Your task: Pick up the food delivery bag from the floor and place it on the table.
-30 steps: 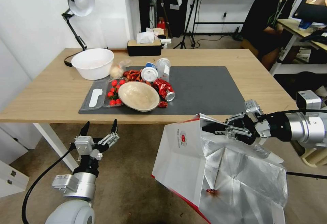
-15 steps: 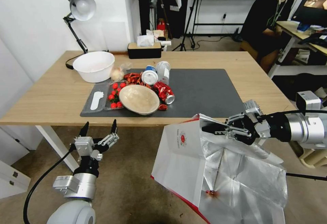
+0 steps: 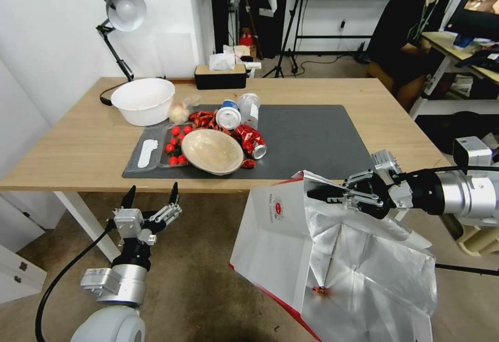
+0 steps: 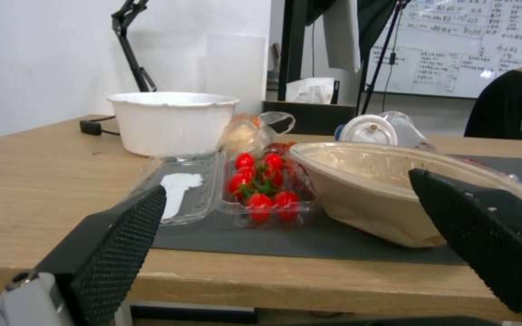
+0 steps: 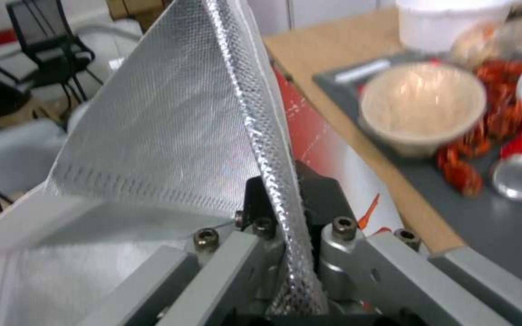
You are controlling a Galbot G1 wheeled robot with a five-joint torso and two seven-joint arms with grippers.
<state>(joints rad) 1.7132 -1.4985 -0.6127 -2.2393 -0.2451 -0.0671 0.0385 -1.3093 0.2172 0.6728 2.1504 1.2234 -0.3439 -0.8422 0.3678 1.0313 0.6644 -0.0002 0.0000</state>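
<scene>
In the head view the food delivery bag [image 3: 291,243] sits at lower centre-right of the frame, tilted, its white face with the small red logo turned toward the left and its silver foil lining spread open toward the lower right; it hangs just in front of the near edge of the tabletop [image 3: 78,144], above the floor [image 3: 197,285]. The right tool [image 3: 325,195] reaches in from the right edge and is clamped on the bag's upper rim. The left tool [image 3: 150,195] stands at lower left below the tabletop edge, its two black fingers spread apart and gripping nothing. On the dark grey mat [image 3: 312,139] lie a beige bowl [image 3: 211,149], a tray of cherry tomatoes [image 3: 175,143] and a crushed red can [image 3: 250,137]; a white bowl [image 3: 143,100] stands at upper left. In the left wrist view the two textured fingers [image 4: 116,244] frame the lower corners, wide apart, with the tomatoes [image 4: 261,181] and beige bowl [image 4: 394,181] beyond. In the right wrist view the foil rim of the bag [image 5: 261,136] runs down the centre, pinched between the closed fingers [image 5: 327,194].
</scene>
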